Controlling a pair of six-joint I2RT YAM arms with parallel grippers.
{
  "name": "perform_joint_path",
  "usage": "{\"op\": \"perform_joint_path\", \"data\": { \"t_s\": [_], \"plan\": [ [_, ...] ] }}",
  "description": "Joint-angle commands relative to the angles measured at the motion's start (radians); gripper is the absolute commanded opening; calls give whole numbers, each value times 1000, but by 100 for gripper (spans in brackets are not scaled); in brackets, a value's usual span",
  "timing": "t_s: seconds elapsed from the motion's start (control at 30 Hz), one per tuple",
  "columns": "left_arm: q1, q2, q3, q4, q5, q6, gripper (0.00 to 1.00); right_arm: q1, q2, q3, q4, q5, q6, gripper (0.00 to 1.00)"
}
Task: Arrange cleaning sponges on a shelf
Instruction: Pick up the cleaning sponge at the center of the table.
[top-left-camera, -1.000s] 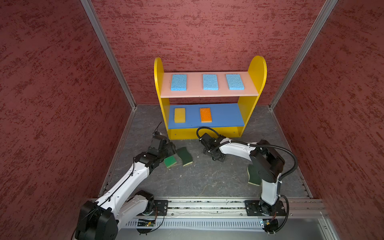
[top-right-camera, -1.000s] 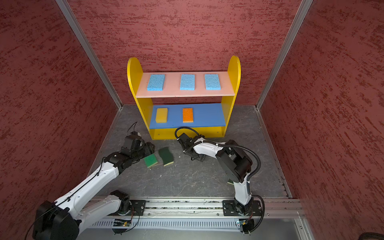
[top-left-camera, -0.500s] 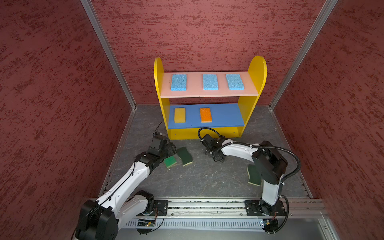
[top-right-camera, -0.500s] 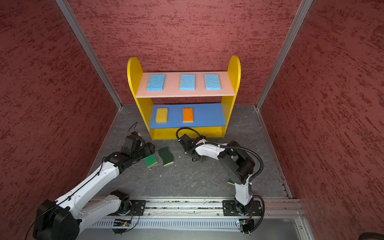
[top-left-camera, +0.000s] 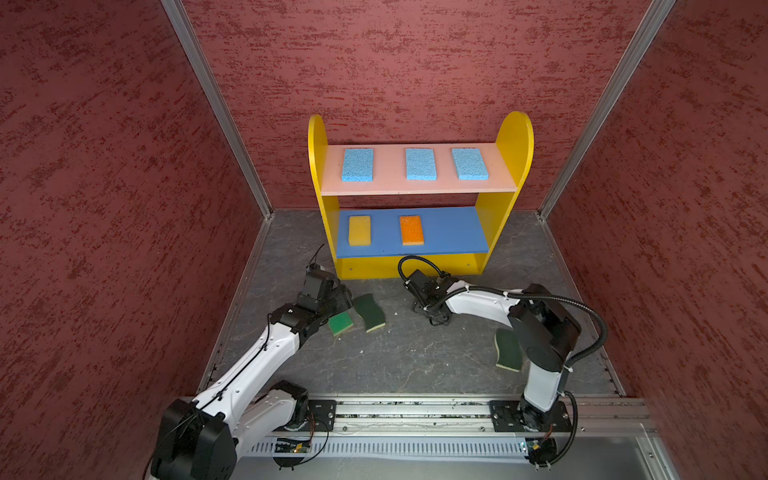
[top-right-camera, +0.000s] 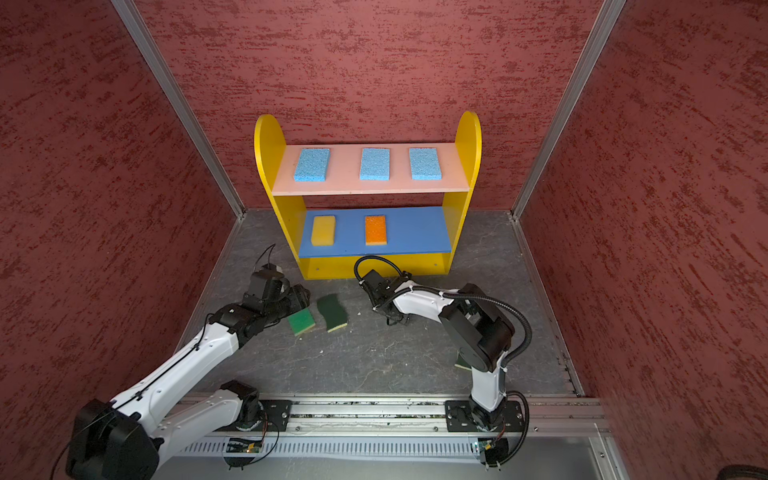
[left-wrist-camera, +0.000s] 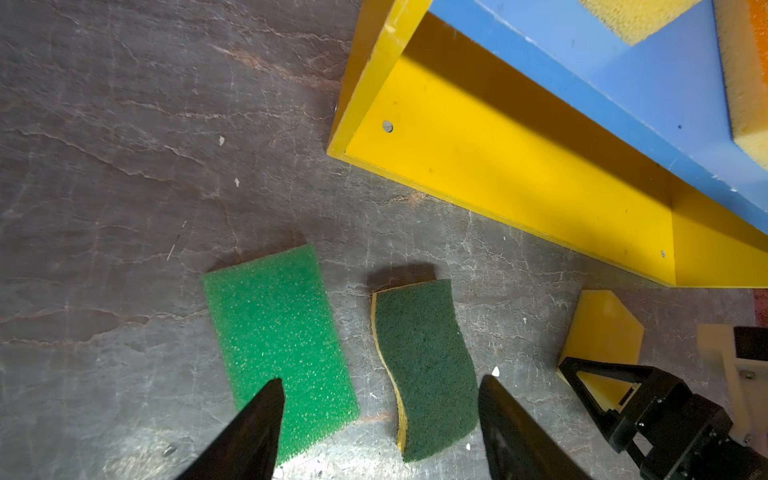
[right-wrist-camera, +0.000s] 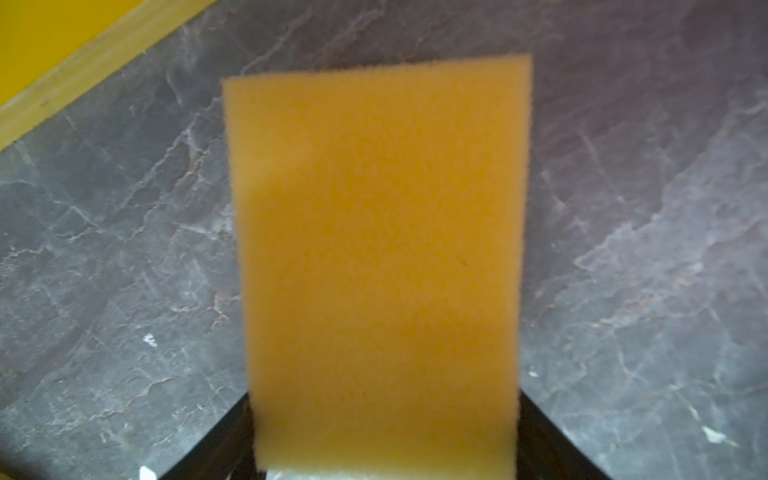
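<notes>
Starting at the right gripper, we see its black fingers set against the two long sides of a yellow sponge, closed on it. The sponge sits low over the grey floor, just in front of the shelf, near the middle of its yellow base. Whether it has left the floor we cannot tell.

The left gripper stands wide, holding nothing. Its tips hang above a bright green sponge and a dark green wavy sponge. These two lie side by side and slightly apart on the floor, in front of the shelf's left end. The wavy one is the nearer to the held yellow sponge.

A second dark green sponge lies well out from the shelf, off its right end. The right arm partly hides it in both top views.

On the shelf's blue middle board we find a shelved yellow sponge towards the left panel. An orange-topped sponge lies near the middle, and the two are apart. On the pink top board three light blue sponges lie flat in a spaced row.
</notes>
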Motion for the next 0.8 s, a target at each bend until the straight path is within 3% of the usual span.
{"op": "perform_joint_path", "data": {
  "t_s": [0.0, 0.27, 0.77],
  "plan": [
    [0, -12, -1, 2, 4, -8, 74, -6, -17, -28, 6, -4, -19, 76],
    [-5, -30, 13, -15, -6, -8, 74, -4, -69, -20, -1, 10, -194, 70],
    [-80, -38, 58, -55, -82, -17, 74, -5, -347, -134, -28, 60, -396, 70]
  ]
}}
